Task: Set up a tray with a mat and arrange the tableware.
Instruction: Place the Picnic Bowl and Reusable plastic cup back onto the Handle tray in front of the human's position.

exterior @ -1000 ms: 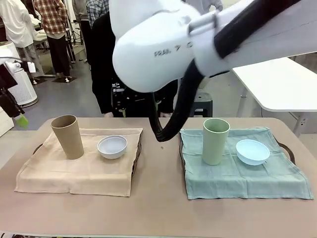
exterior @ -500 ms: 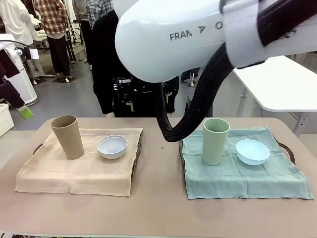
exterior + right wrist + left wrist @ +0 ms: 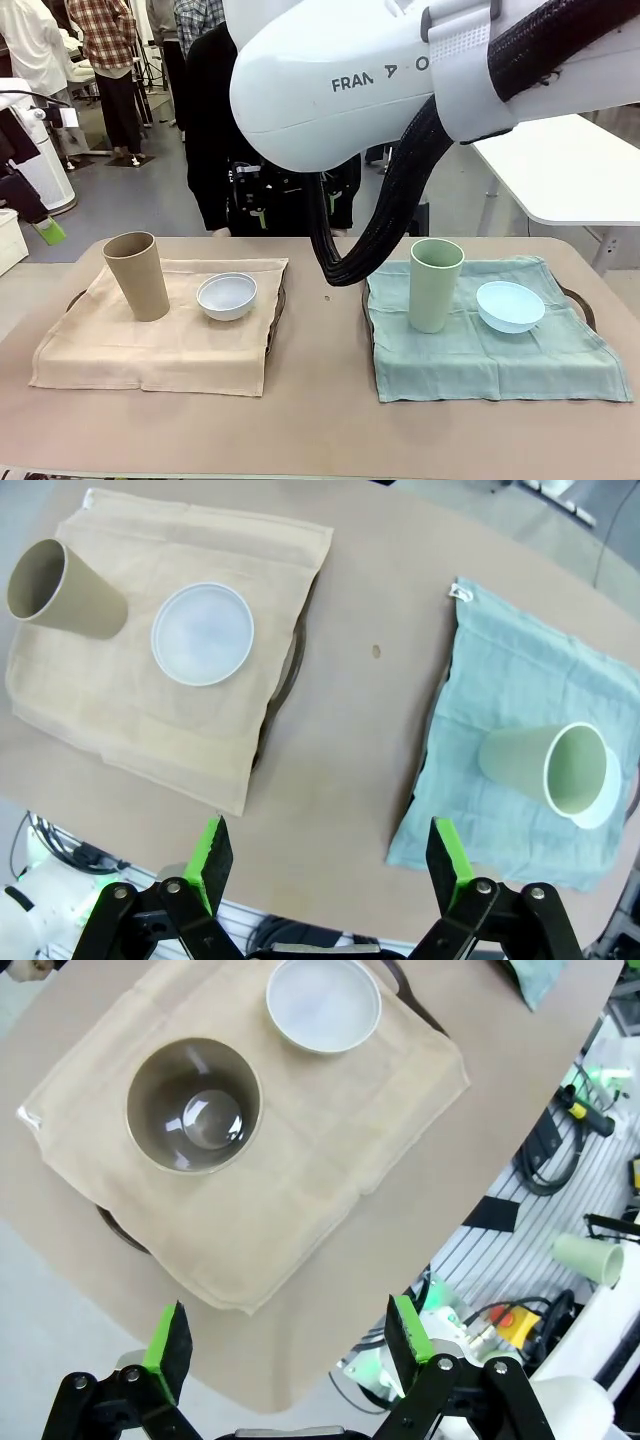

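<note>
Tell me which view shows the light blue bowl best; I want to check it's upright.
The front view: the light blue bowl sits upright and unobstructed on the green mat. In the right wrist view the pale green cup hides nearly all of it.

Grey floor; white table at right; people standing behind; white appliance far left.

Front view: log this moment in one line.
tan cup, white bowl on beige mat | green cup, blue bowl on teal mat | grippers open, empty
</note>
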You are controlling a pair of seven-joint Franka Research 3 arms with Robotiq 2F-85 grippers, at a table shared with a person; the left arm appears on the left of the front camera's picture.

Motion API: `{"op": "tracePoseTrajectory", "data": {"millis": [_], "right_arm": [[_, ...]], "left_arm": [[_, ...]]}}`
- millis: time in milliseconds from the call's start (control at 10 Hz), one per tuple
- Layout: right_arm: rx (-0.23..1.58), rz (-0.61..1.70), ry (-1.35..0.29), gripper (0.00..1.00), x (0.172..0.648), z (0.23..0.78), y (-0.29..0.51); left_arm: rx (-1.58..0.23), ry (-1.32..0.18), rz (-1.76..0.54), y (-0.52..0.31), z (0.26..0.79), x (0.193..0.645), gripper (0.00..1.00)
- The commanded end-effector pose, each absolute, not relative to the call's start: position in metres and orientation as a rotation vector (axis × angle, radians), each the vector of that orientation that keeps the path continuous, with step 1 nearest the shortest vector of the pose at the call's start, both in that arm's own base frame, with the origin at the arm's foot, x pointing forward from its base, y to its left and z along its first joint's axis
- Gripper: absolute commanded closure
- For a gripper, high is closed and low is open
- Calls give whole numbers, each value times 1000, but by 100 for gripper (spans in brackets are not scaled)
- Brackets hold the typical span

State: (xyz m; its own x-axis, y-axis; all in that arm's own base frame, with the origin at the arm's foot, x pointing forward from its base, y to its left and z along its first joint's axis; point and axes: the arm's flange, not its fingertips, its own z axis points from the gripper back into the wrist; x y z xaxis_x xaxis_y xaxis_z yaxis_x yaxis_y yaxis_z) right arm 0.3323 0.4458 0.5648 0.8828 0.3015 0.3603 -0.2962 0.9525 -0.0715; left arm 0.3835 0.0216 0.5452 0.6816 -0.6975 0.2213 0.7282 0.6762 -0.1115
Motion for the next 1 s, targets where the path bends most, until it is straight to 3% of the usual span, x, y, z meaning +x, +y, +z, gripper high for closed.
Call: {"op": "tracePoseTrajectory", "data": {"millis": [0, 100, 400, 600, 700, 800, 900], "right_arm": [[-5, 316, -374, 0, 332, 566, 446], [-14, 311, -377, 0, 332, 565, 446], [216, 149, -405, 0, 303, 586, 350], [201, 64, -417, 0, 288, 586, 282], [184, 122, -388, 0, 317, 602, 370], [184, 122, -388, 0, 317, 602, 370], [205, 64, -407, 0, 301, 605, 312]], "left_arm": [[-175, -171, -823, 23, 546, 383, 0], [-197, -166, -805, 22, 545, 384, 0], [57, -207, -484, -25, 556, 368, 0], [34, -213, -474, -47, 551, 370, 0], [-12, -232, -526, -25, 563, 377, 0], [-12, -232, -526, -25, 563, 377, 0], [-12, -232, -526, -25, 563, 377, 0]]}}
